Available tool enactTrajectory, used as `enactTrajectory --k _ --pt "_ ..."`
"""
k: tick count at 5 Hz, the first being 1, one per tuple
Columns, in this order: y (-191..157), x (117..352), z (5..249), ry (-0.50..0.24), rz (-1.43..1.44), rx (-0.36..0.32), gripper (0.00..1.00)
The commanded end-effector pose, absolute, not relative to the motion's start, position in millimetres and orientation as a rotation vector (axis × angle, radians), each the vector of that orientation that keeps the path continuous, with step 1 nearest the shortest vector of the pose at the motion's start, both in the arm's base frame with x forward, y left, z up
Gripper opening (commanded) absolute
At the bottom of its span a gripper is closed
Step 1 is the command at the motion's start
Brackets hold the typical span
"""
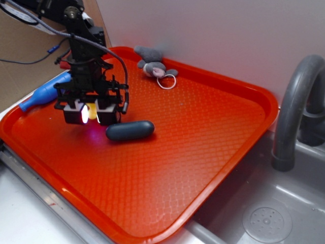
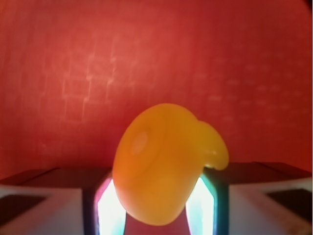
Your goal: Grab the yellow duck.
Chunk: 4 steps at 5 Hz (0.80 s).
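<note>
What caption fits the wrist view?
Yellow duck clamped between the jaws, above the red tray.

Glossy rubbery yellow duck (image 2: 164, 171); textured matt plastic tray (image 1: 203, 147); plush mouse (image 1: 152, 63).

Red tray (image 1: 218, 152), dark capsule (image 1: 130, 130), plush mouse (image 1: 152, 63), perhaps ring (image 1: 166, 82)

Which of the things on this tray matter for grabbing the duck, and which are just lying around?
Part of the job:
- yellow duck, held between the gripper fingers
- red tray, under it

Just lying about:
- dark capsule
- grey plush mouse
- blue bottle
- faucet
- sink
</note>
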<state>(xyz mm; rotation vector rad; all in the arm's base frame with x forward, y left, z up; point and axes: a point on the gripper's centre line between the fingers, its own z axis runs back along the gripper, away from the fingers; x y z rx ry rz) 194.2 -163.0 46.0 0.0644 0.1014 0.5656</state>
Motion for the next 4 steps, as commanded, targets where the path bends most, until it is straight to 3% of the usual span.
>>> enactTrajectory --k 1,2,3,4 --pt "-177 194 150 -0.184 0.472 -0.083 0.0" --pt "-162 187 199 -0.241 0.221 -0.146 0.0" --pt "-146 180 218 -0.302 0.026 -0.2 0.0" --pt "-133 174 228 -0.388 0.005 -0.219 0.0"
